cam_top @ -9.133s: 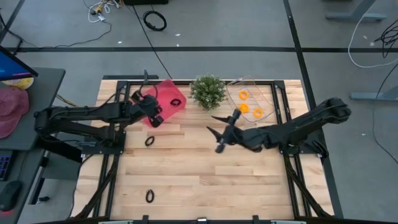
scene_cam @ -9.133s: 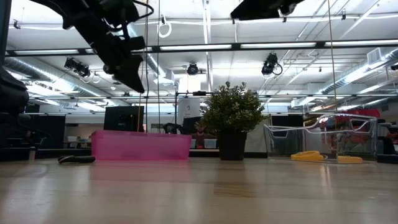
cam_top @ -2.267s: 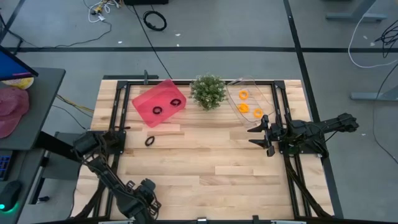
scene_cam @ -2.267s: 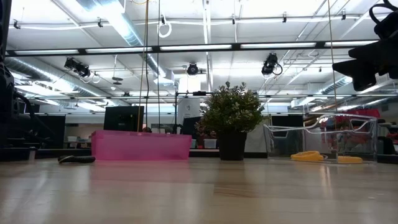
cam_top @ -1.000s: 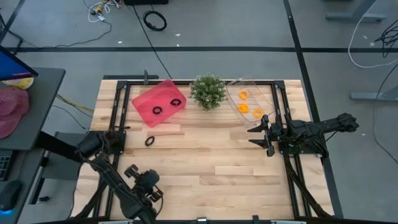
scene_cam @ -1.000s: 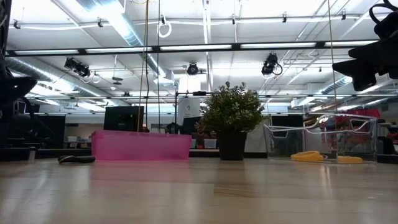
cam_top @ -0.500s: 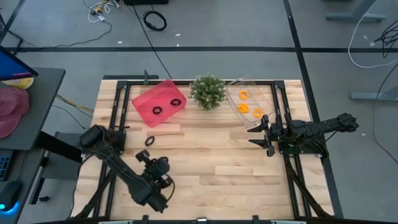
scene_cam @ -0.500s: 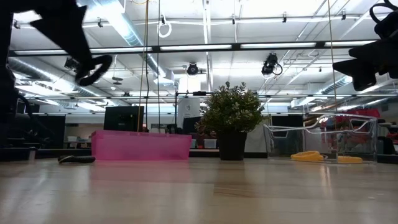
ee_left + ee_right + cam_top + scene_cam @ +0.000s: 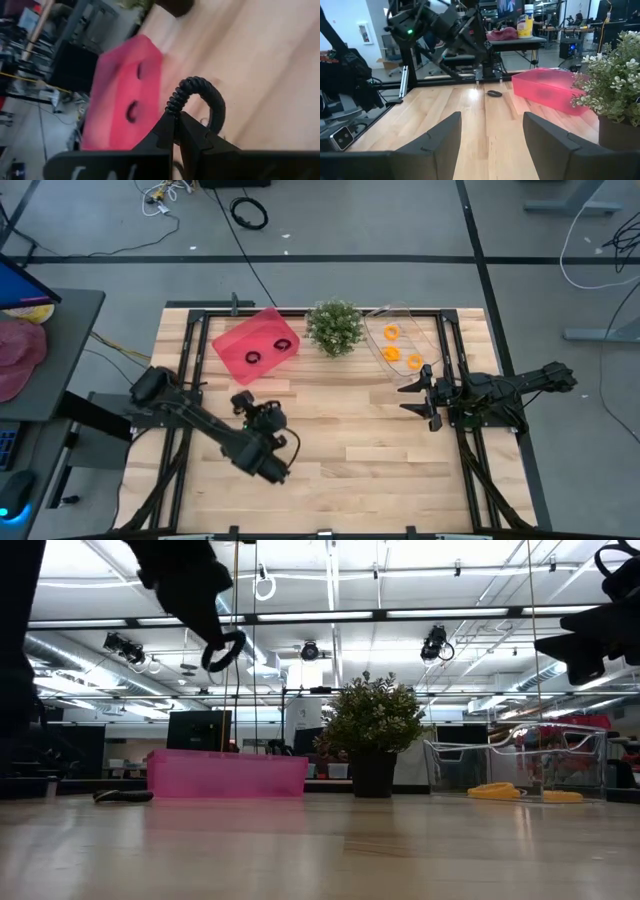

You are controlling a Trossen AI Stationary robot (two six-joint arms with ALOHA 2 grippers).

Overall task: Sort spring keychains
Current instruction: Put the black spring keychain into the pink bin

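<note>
My left gripper [image 9: 250, 408] hangs over the table's left half, short of the pink bin [image 9: 257, 345], and is shut on a black spring keychain [image 9: 200, 95]. The low view shows that keychain [image 9: 225, 650] high above the tabletop. Two black keychains [image 9: 253, 357] lie in the pink bin. Another black one [image 9: 494, 93] lies flat on the wood in front of that bin. Three orange keychains [image 9: 392, 352] lie in the clear bin [image 9: 420, 330]. My right gripper [image 9: 492, 145] waits open at the table's right edge, holding nothing. My left gripper pinches the black keychain's coil at one end of the loop [image 9: 172, 107] between its two fingertips. The fingers slant downward toward the table's far side. The rest of the loop arches out past the fingertips, and the whole keychain is lifted clear of the table.
A potted plant [image 9: 334, 327] stands at the far edge between the pink bin and the clear bin. Bare wood [image 9: 350, 460] fills the middle and near part of the table. Black frame rails [image 9: 180, 360] run along both sides.
My left gripper has swung from the table's near-left corner toward the far edge and the pink bin. It rose and rolled as it went, and stayed shut on the black keychain, which rode along clear of the table.
</note>
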